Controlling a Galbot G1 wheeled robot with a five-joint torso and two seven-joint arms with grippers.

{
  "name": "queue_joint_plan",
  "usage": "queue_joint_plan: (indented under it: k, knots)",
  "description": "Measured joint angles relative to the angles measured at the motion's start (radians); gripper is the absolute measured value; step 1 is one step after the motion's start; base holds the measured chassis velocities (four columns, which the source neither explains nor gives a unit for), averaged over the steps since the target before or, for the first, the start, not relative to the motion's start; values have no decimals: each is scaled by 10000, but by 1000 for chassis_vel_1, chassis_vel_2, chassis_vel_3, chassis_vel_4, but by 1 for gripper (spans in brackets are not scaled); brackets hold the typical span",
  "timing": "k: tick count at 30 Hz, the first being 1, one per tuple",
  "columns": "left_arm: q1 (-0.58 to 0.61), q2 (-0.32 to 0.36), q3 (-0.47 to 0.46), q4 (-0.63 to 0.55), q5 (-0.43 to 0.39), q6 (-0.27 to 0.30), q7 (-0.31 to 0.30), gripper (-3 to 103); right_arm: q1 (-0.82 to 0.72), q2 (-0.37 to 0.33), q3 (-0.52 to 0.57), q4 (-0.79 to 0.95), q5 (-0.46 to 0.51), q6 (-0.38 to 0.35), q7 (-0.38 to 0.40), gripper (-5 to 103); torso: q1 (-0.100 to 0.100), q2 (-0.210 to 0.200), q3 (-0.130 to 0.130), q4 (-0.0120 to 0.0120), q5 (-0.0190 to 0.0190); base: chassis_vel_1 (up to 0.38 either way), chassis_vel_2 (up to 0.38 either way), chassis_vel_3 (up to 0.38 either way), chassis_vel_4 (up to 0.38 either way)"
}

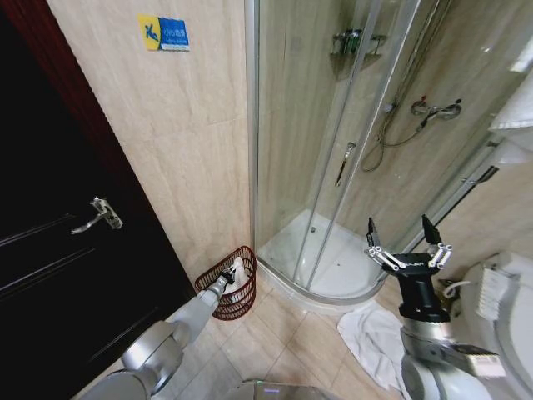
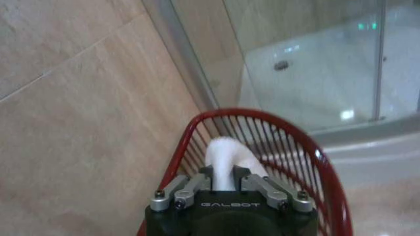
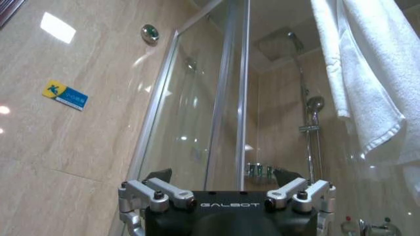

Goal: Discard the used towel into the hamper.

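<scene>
The hamper stood on the tiled floor in the corner where the beige wall met the glass shower stall, just beside the stall's curved white base. Its red wire rim tilted slightly toward the robot. In the left wrist view the hamper showed its slatted sides from above, with the wall tiles on one side and the shower tray beyond it.

The left gripper reached down over the hamper's mouth, its arm stretched out low from the robot's left. Its fingers were closed on a white towel, which rose in a rolled fold just past the fingertips and hung inside the rim. The left wrist view showed the same grip: the towel pinched between the two fingers, above the wire slats.

A second white towel lay crumpled on the floor near the shower base, in front of the right arm. The right gripper was held up, well apart from the hamper, fingers spread wide and holding nothing. In the right wrist view that gripper pointed toward the shower glass, with a white towel hanging nearby.

A dark door with a metal handle stood at the robot's left.
</scene>
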Motion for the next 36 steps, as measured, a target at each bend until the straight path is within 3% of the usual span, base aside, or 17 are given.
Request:
queue_joint_plan:
  k: [1, 2, 5, 7, 9, 10, 13, 15, 16, 19, 21, 24, 25, 28, 29, 31, 36]
  knots:
    - [22, 50, 93, -83, 17, 24, -128, 22, 1, 0, 8, -19, 2, 15, -1, 100, 0, 0, 0, 1, 0, 0, 0, 0, 0]
    - [87, 101, 218, -324, 22, 39, -326, 32, -6, -25, 14, -57, 11, 20, -1, 100, 0, 0, 0, 1, 1, 0, 0, 0, 0]
    - [111, 96, 278, -477, 80, 59, -390, 43, 18, -112, 2, -128, 22, 5, 4, 100, 0, 0, 0, 0, -1, 0, 0, 0, 0]
    - [117, 97, 281, -532, 78, 70, -390, 43, 32, -143, -5, -141, 25, -25, 11, 100, 0, 0, 0, -1, -1, 0, 0, 0, 0]
    - [171, 141, 339, -770, -77, 82, -390, 55, 45, -181, -11, -154, 62, -107, 32, 100, 0, 0, 0, -1, 0, 0, 0, 0, 0]
    - [171, 141, 339, -770, -77, 82, -390, 55, 45, -181, -11, -154, 62, -107, 32, 100, 0, 0, 0, -1, 0, 0, 0, 0, 0]
    - [447, 421, 719, -1757, -888, 609, -358, 66, 46, -229, 20, -182, 144, -188, 91, 100, 0, 0, 0, 0, -2, 0, 0, 0, 0]
    - [784, 701, 899, -3077, -1820, 1307, -355, 77, 39, -257, 62, -194, 218, -261, 143, 100, 0, 0, 0, 1, 1, 0, 0, 0, 0]
    - [784, 701, 899, -3077, -1820, 1307, -355, 77, 39, -257, 62, -194, 218, -261, 143, 100, 0, 0, 0, 1, 1, 0, 0, 0, 0]
    - [1591, 1435, 798, -5831, -3258, 3023, -425, 93, 20, -307, 58, -189, 365, -375, 227, 100, 0, 0, 0, -6, -2, 0, 0, 0, 0]
    - [1778, 1613, 711, -6339, -3446, 3406, -385, 93, 9, -324, 58, -185, 387, -394, 245, 100, 0, 0, 0, -4, -3, 0, 0, 0, 0]
    - [3055, 2720, -237, -9485, -4531, 4643, -400, 100, 33, -588, 34, -159, 697, -748, 627, 100, -1, 2, -1, -2, 0, 0, 0, 0, 0]
    - [3055, 2720, -237, -9485, -4531, 4643, -400, 100, 33, -588, 34, -159, 697, -748, 627, 100, -1, 2, -1, -2, 0, 0, 0, 0, 0]
    - [4421, 3690, -1330, -12168, -5212, 5332, -494, 100, 205, -854, 119, 12, 963, -1231, 1009, 100, -1, 2, -2, -1, -2, 0, 0, 0, 0]
    - [4421, 3690, -1330, -12168, -5212, 5332, -494, 100, 205, -854, 119, 12, 963, -1231, 1009, 100, -1, 2, -2, -1, -2, 0, 0, 0, 0]
    - [5589, 4196, -2304, -13761, -5334, 5620, -489, 100, 198, -1079, 209, 225, 1185, -1490, 1266, 100, -1, 2, -1, 2, 0, 0, 0, 0, 0]
    - [7189, 4215, -3982, -16041, -5415, 6152, -459, 100, 101, -1456, 443, 487, 1589, -1901, 1545, 100, -2, 3, -2, 0, -1, 0, 0, 0, 0]
